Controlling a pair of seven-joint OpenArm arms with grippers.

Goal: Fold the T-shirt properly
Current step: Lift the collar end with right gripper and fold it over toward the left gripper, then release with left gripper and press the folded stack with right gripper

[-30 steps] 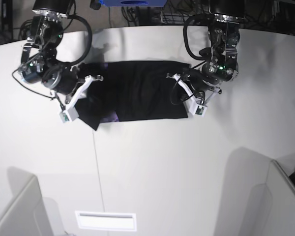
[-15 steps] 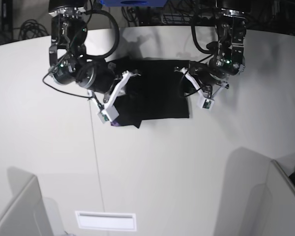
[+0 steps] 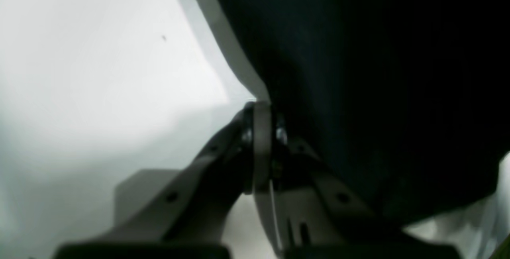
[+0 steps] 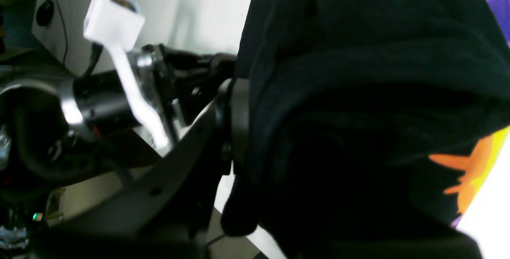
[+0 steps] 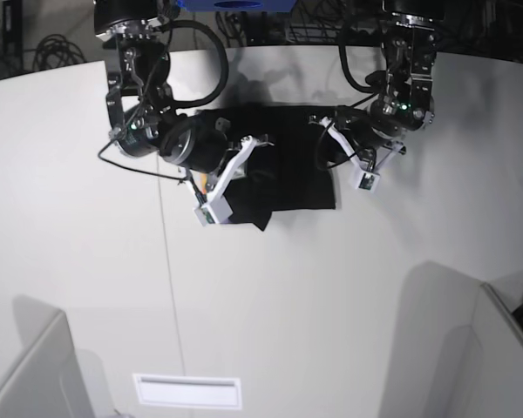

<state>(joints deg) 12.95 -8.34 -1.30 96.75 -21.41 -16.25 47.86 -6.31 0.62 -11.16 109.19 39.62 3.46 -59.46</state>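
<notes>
From the left wrist, the left end effector is sitting pinched together on the T-shirt edge.

From the right wrist, the right end effector is clamping bunched cloth.

From the base, the T-shirt is lying on the tabletop; the carried layer risks slipping out and creasing.

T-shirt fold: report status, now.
Right gripper shut on T-shirt, carrying one end across. Left gripper shut on the opposite edge. Nothing in the way.

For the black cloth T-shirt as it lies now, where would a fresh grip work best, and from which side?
Probably the black cloth T-shirt's loose lower corner, approached from the table's near side. It pokes out past the folded stack, giving the fingers a free edge to pinch. The middle lies flat, and both ends are already held.
</notes>
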